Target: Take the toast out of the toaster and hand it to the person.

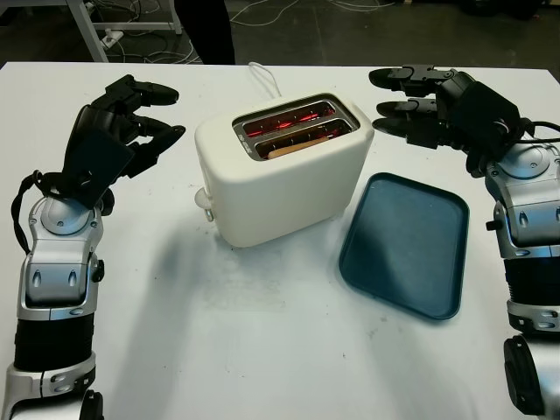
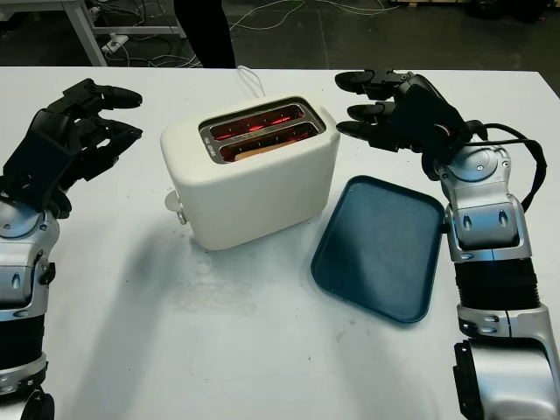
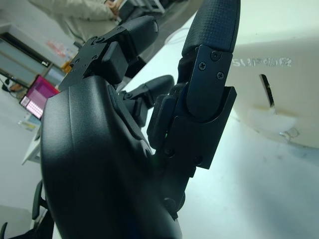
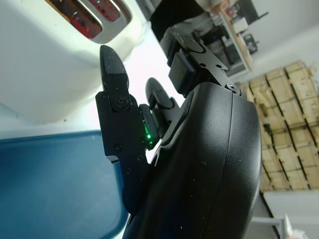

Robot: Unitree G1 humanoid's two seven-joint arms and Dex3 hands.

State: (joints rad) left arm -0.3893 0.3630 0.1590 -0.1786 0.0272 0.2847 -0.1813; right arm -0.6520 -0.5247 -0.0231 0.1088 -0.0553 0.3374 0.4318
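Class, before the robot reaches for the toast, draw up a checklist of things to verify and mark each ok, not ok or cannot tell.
1. Toast visible in the nearer slot: ok.
2. Toaster cool: not ok, slots glow red.
3. Right hand empty, beside the toaster: ok.
4. Left hand empty, on the other side: ok.
5. Blue tray clear of the reach: ok.
6. Person ready to receive: cannot tell, just dark clothing past the table.

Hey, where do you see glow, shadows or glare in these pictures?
Left eye view: the toaster slots glow red over the toast, and a soft shadow falls on the table in front of it. Left wrist view: the toaster's wall looks washed out beside the left hand. Right wrist view: a green light shines on the right hand, above the blue tray.
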